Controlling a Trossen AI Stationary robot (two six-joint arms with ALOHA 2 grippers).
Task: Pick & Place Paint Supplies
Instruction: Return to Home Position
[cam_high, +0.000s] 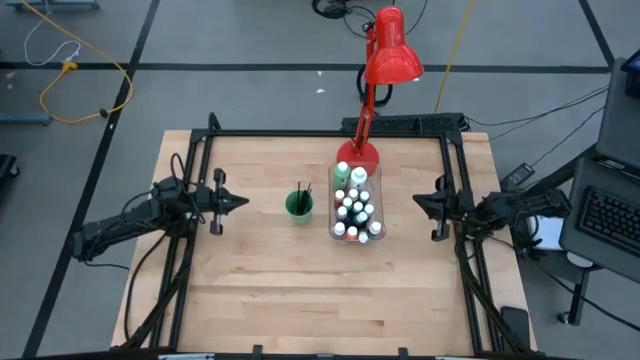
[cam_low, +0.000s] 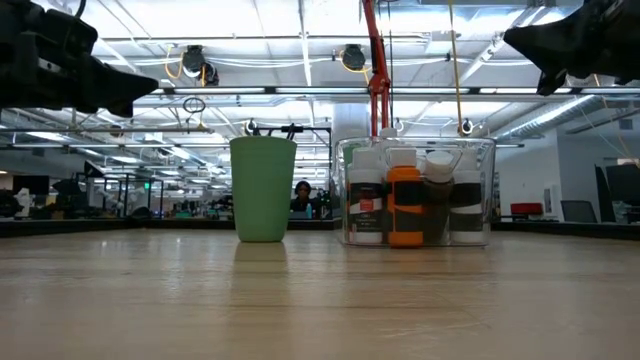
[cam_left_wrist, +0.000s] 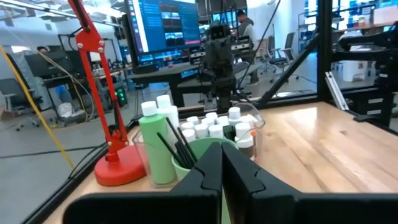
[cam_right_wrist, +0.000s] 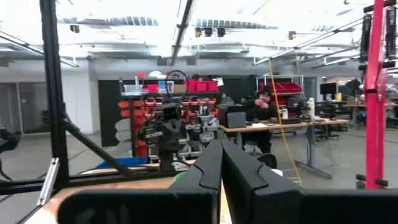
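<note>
Several small white-capped paint bottles (cam_high: 356, 210) stand upright in a clear rectangular bin (cam_high: 336, 225) at the table's middle, with two larger bottles (cam_left_wrist: 155, 146) at its far end. Thin dark brushes (cam_left_wrist: 176, 144) stand in a green cup (cam_high: 299, 206) left of the bin, leaning on its rim. My left gripper (cam_high: 243, 201) hovers shut at the table's left side, pointing level at the cup. My right gripper (cam_high: 418, 200) hovers shut at the right side, pointing at the bin. Both are above the table and clear of everything.
A red desk lamp has its base (cam_high: 358, 155) on the table just behind the bin, and its arm (cam_low: 377, 60) rises over it. A black frame (cam_high: 330, 133) runs around the table's edges. Bare wood lies toward the near edge (cam_high: 320, 300).
</note>
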